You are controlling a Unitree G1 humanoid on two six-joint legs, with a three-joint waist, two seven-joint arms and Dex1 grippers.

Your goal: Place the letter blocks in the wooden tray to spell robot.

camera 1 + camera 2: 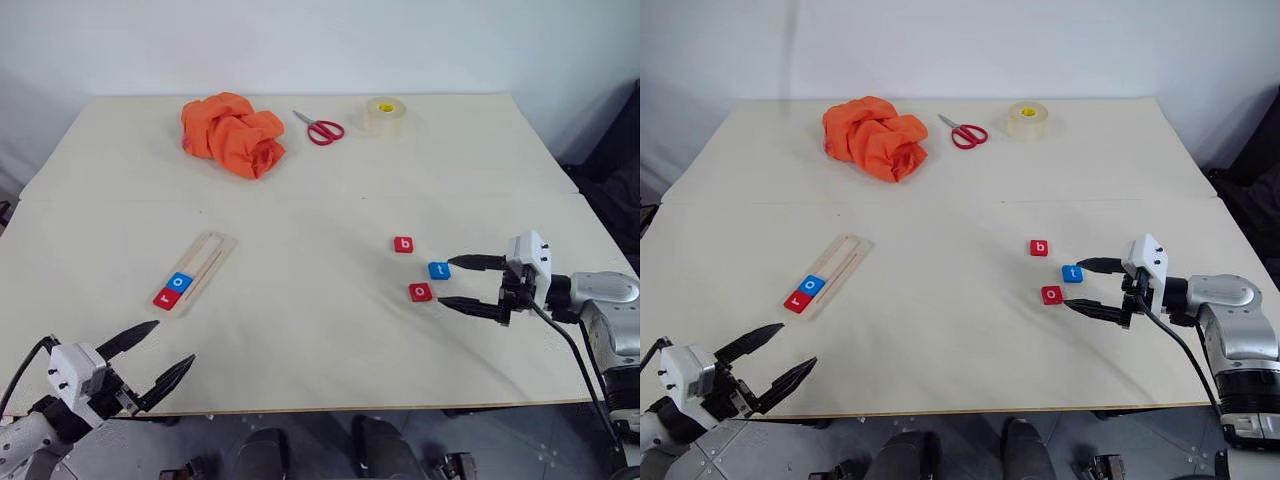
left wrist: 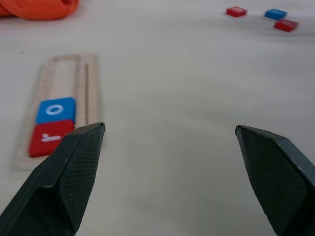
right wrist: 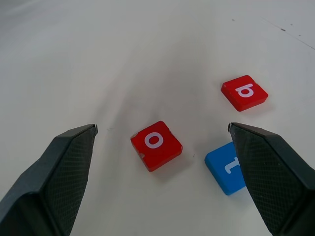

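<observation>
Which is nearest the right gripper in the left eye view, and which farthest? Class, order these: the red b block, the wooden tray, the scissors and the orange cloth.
Measured from the open right gripper:
1. Red b block, just beyond its fingers.
2. Scissors, at the table's far side.
3. Wooden tray, across the table toward the robot's left.
4. Orange cloth, far side, left of the scissors.

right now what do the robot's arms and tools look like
Each tool, left and right, has two black pointed fingers with a fine cross-hatched texture, mounted on a white block. The forearms are silver-grey metal, with a black cable running along each.
</observation>
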